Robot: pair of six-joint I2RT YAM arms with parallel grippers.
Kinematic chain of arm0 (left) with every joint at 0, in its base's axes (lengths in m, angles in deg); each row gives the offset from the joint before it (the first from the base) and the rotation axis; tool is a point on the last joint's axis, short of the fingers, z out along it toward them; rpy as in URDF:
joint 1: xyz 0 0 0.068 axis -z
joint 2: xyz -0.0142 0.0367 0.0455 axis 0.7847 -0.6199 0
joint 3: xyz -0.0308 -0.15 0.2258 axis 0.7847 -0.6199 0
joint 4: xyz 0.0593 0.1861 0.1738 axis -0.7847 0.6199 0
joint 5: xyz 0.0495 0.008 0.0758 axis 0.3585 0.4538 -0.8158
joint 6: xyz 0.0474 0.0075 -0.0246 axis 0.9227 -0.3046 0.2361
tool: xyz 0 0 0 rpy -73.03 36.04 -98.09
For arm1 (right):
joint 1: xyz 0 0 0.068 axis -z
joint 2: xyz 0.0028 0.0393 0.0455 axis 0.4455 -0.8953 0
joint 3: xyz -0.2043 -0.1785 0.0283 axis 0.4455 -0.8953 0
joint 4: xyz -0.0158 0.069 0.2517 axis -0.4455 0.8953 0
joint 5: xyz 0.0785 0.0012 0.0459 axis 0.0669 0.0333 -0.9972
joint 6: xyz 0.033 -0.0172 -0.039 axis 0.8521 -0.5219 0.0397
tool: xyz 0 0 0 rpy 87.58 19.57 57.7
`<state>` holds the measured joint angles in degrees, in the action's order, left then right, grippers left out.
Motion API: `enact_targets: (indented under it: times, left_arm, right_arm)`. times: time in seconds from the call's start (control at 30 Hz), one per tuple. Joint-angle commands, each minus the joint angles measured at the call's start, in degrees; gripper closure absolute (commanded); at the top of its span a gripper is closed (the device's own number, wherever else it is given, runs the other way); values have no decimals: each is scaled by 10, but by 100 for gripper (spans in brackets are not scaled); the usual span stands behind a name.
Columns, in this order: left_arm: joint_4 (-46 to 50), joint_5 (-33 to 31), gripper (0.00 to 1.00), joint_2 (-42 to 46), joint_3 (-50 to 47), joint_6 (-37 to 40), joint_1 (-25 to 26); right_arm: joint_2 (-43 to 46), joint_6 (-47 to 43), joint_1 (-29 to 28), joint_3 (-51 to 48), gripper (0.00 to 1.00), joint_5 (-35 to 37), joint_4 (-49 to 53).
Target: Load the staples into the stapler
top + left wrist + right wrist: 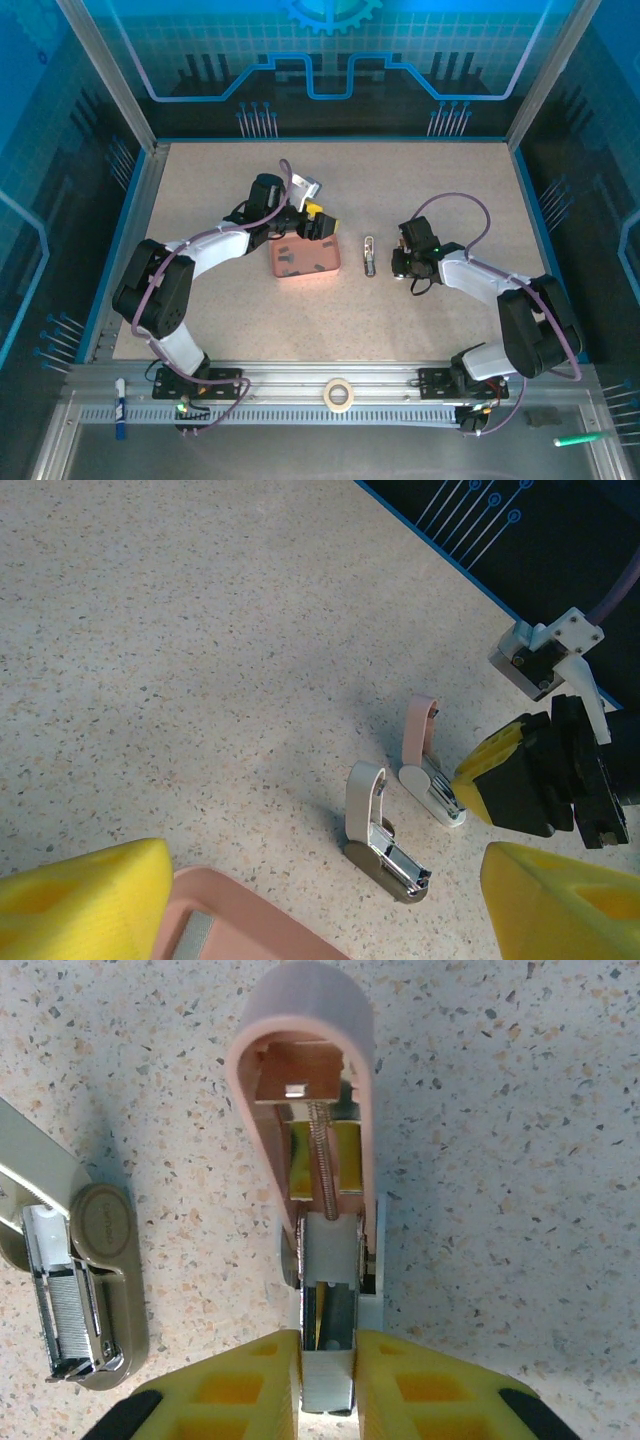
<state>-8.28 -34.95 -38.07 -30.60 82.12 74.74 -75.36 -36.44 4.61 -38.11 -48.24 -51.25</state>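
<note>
Two small staplers stand side by side with their lids swung up. The pink-lidded stapler (310,1110) has a white base, and my right gripper (328,1355) is opening around the front end of that base. The olive-based stapler (85,1280) lies just to its left, with its metal channel exposed. From above, the pair of staplers (370,256) sits right of the pink tray (330,262). Small dark staples (288,257) lie in that tray. My left gripper (318,226) hangs open over the tray's far edge, nothing between its yellow fingers (90,900).
A grey strip (195,935) lies in the pink tray (260,925) at the bottom of the left wrist view. A roll of tape (339,394) sits on the front rail, with a blue marker (120,405) at the left and a green pen (575,438) at the right.
</note>
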Motion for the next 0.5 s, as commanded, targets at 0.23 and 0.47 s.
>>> enact_targets:
  times: [0.23, 0.47]
  left_arm:
    - [2, 17, 18, -7, 13, -3, 4]
    - [4, 16, 18, -6, 13, -1, 4]
  right_arm:
    - [-5, -3, -6, 6, 75, 4, 12]
    - [22, -2, -6, 10, 74, 4, 16]
